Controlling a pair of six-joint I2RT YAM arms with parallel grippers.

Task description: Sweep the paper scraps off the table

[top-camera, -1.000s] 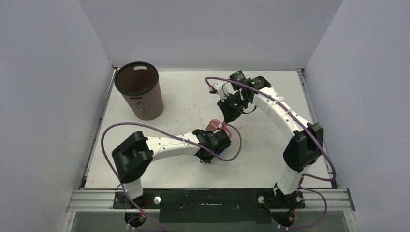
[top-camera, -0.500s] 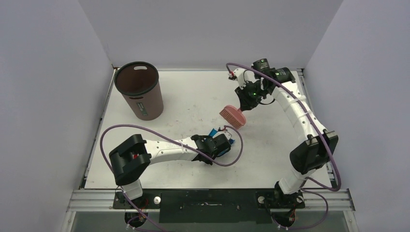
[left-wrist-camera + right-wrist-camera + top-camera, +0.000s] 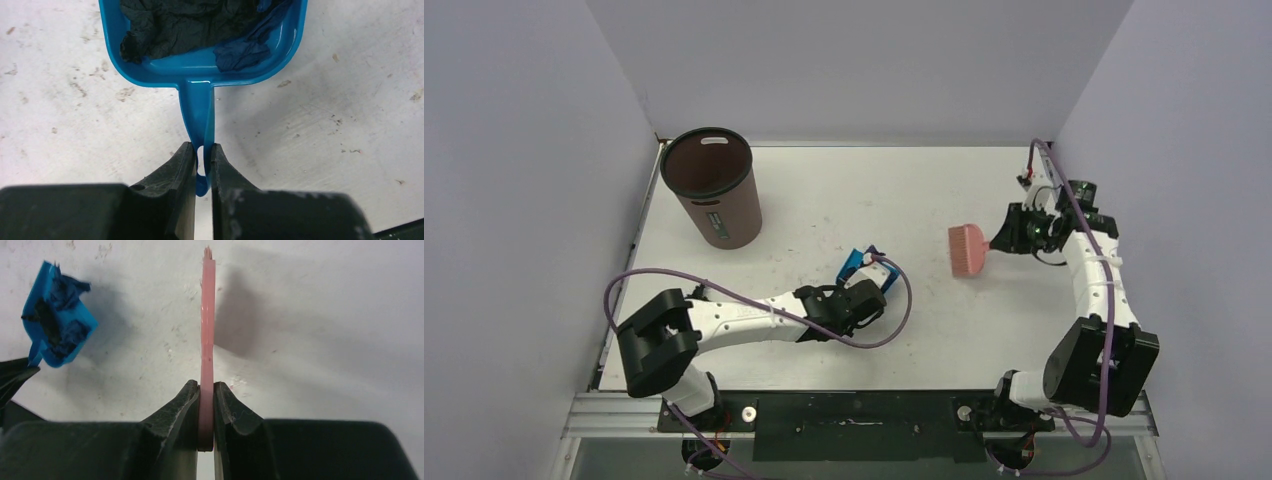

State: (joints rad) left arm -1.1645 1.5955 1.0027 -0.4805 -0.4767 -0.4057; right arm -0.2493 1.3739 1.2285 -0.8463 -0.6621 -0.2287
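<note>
Dark navy paper scraps [image 3: 185, 25] lie heaped inside the bright blue dustpan [image 3: 200, 67]. My left gripper [image 3: 201, 156] is shut on the dustpan's handle and holds the pan above the white table [image 3: 824, 200]. The pan also shows in the top view [image 3: 861, 262] and the right wrist view [image 3: 55, 335], with scraps [image 3: 52, 327] in it. My right gripper [image 3: 206, 392] is shut on the handle of a pink brush [image 3: 207, 320]. In the top view the brush head [image 3: 967, 249] hangs over the right part of the table, apart from the pan. A dark scrap shows on the table behind my left arm.
A tall brown bin [image 3: 714, 186] stands open at the table's back left. Grey walls close the table on three sides. A metal rail [image 3: 854, 410] runs along the near edge by the arm bases. The tabletop has faint scuff marks [image 3: 350, 125].
My right arm swung the brush from the table's middle out to the right. My left gripper stayed nearly in place with the dustpan, which now shows tilted up.
</note>
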